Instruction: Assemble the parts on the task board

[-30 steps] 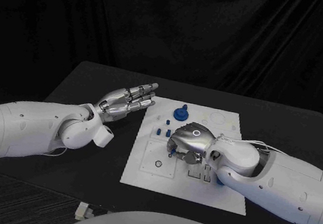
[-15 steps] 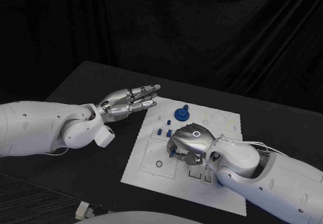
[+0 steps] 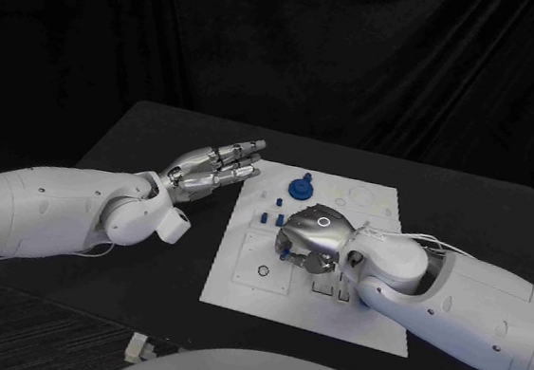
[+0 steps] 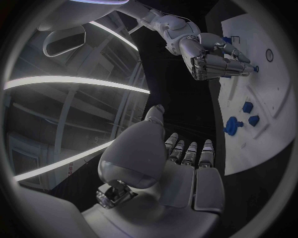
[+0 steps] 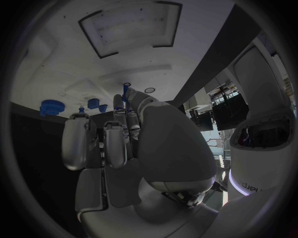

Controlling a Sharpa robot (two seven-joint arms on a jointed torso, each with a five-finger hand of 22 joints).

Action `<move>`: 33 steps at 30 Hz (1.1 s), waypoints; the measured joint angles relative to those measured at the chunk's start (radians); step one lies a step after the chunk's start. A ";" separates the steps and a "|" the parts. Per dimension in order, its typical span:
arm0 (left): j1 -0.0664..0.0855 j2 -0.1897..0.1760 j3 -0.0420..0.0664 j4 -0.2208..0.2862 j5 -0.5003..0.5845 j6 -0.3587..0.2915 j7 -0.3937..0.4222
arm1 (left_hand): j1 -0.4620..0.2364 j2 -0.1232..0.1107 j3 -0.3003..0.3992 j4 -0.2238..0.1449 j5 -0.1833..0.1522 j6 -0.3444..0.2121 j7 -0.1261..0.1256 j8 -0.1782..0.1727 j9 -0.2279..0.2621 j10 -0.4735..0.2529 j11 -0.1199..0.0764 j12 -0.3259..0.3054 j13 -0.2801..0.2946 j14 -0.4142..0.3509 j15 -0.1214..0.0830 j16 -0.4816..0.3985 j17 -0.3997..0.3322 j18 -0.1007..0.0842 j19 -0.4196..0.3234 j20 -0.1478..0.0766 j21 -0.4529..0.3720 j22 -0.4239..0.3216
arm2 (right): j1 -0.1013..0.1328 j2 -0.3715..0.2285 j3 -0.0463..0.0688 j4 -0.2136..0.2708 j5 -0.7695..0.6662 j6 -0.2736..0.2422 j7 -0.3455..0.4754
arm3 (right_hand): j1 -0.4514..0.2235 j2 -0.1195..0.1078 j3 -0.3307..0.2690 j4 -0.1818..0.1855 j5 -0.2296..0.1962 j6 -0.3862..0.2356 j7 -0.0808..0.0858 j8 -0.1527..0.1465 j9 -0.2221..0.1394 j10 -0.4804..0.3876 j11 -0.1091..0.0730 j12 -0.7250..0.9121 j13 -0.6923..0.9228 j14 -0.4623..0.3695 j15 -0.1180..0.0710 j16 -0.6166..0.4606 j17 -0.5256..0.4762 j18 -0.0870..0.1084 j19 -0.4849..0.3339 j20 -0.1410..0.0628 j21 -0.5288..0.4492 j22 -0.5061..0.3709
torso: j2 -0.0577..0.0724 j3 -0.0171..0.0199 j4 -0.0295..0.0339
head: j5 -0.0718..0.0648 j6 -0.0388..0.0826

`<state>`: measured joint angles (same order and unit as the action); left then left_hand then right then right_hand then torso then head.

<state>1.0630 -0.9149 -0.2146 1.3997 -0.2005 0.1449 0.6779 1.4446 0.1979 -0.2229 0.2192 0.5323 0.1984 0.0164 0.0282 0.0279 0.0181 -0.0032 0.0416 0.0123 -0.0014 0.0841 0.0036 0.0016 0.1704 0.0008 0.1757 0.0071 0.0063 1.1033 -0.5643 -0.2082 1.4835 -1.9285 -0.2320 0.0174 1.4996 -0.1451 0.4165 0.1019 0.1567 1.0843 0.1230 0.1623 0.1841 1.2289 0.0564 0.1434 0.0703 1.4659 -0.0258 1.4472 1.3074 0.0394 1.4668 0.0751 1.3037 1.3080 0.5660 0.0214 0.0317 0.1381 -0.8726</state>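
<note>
Task board (image 3: 279, 298): white plate, centre of black worktop (image 3: 150, 137).
Right hand (image 3: 315, 236): low over board's middle, fingers (image 5: 127, 96) pinching a small blue peg (image 4: 255, 68).
Left hand (image 3: 212, 166): raised beside the board's left edge, fingers apart, holding nothing.
Blue knob (image 3: 298, 188): standing at far end; smaller blue pieces (image 4: 250, 113) nearby.
Risk: peg may tilt or slip from the thin pinch and miss its hole; knuckles could knock neighbouring pieces.

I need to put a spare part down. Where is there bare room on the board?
Free: the near strip of the task board, below the right hand. Crowded: the middle, where that hand holds a blue peg, and the far end by the blue gear.
</note>
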 measured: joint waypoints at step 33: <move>-0.005 0.007 0.000 -0.009 0.000 0.019 0.000 | -0.003 0.003 0.003 -0.003 0.003 0.025 0.018 0.008 0.004 0.000 0.000 0.000 -0.001 0.000 0.014 0.000 -0.001 0.000 0.001 0.013 0.000 0.004 | -0.014 0.004 0.001 -0.008 -0.001 0.016 -0.013 | -0.024 -0.024 0.007 -0.007 -0.010 -0.120 -0.009 -0.071 -0.027 -0.059 0.011 -0.026 0.000 0.000 0.007 -0.019 -0.021 0.016 -0.004 0.011 -0.039 0.000 | 0.000 -0.0001 0.0001 | 0.007 0.000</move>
<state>1.0578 -0.9078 -0.2146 1.3905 -0.2004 0.1644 0.6780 1.4420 0.2005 -0.2201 0.2163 0.5355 0.2235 0.0339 0.0358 0.0314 0.0181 -0.0032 0.0416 0.0114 -0.0014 0.0985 0.0036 0.0009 0.1702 0.0019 0.1887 0.0071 0.0107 1.0895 -0.5603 -0.2073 1.4757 -1.9290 -0.2158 0.0048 1.4753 -0.1692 0.4234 0.0953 0.1466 0.9646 0.1138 0.0916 0.1575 1.1699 0.0673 0.1175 0.0701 1.4658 -0.0185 1.4287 1.2862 0.0552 1.4633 0.0860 1.2643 1.3076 0.5658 0.0213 0.0318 0.1453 -0.8726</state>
